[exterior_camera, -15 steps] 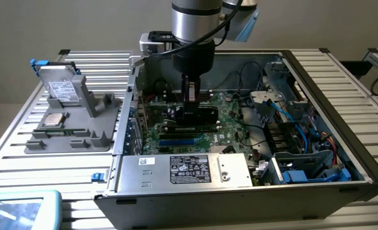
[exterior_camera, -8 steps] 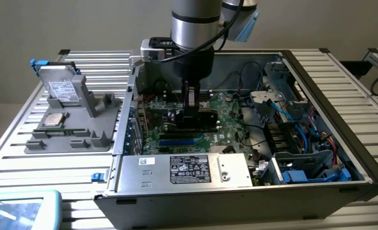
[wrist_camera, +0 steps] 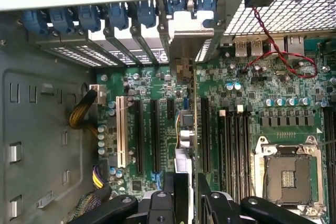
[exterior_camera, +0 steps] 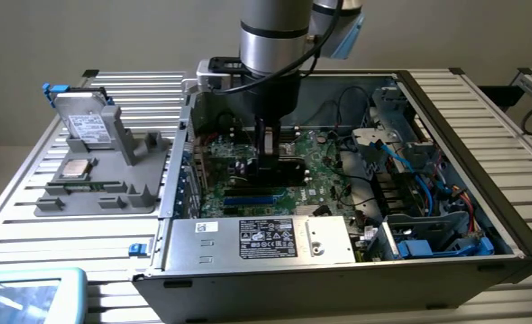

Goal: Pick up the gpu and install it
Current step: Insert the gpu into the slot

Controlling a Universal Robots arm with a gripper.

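Insertion is the step in hand — the gripper (exterior_camera: 271, 150) hangs inside the open computer case (exterior_camera: 248, 290), claw clamped narrowly on the gpu (wrist_camera: 185, 129), which stands edge-on just above the motherboard (wrist_camera: 152, 93) among the expansion slots (wrist_camera: 139, 140); whether it touches one I cannot tell. Seating, I judge, calls for its edge square over a slot and a straight push.

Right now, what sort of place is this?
Probably a robotic PC-assembly bench: open computer case on a slatted metal table, grey fixture holding a hard drive, robot arm over the motherboard.
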